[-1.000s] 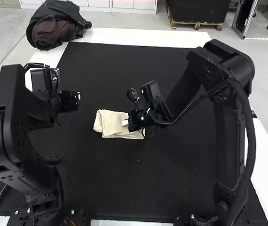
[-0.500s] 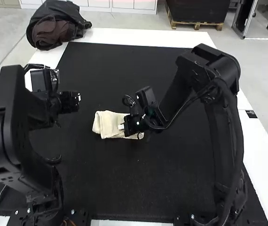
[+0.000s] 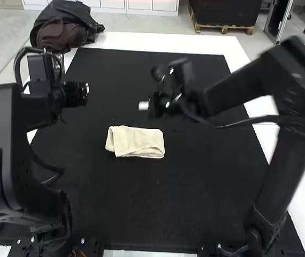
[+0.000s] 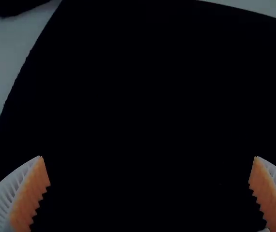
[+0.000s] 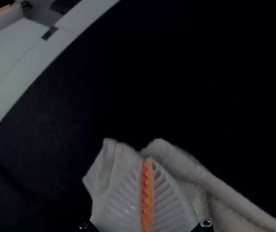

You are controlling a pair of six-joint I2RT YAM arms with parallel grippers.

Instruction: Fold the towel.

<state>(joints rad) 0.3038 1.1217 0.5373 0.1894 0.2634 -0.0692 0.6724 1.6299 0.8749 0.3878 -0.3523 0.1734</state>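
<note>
A cream, soft-looking cloth towel point(image 3: 135, 142) lies folded into a flat rectangle, nearer the arm bases than the right claw point(image 3: 144, 106) and clear of its white tips in the high view. The right wrist view has the right claw point(image 5: 147, 160) drawn narrow, orange pads together. The left claw point(image 3: 84, 92), beyond the towel and off to its left, is spread wide. Under both claws is a black mat point(image 3: 158, 209) on a white desk point(image 3: 158, 43). A small dark rectangular label point(image 5: 50, 33) sits well apart from the right claw, any print illegible.
</note>
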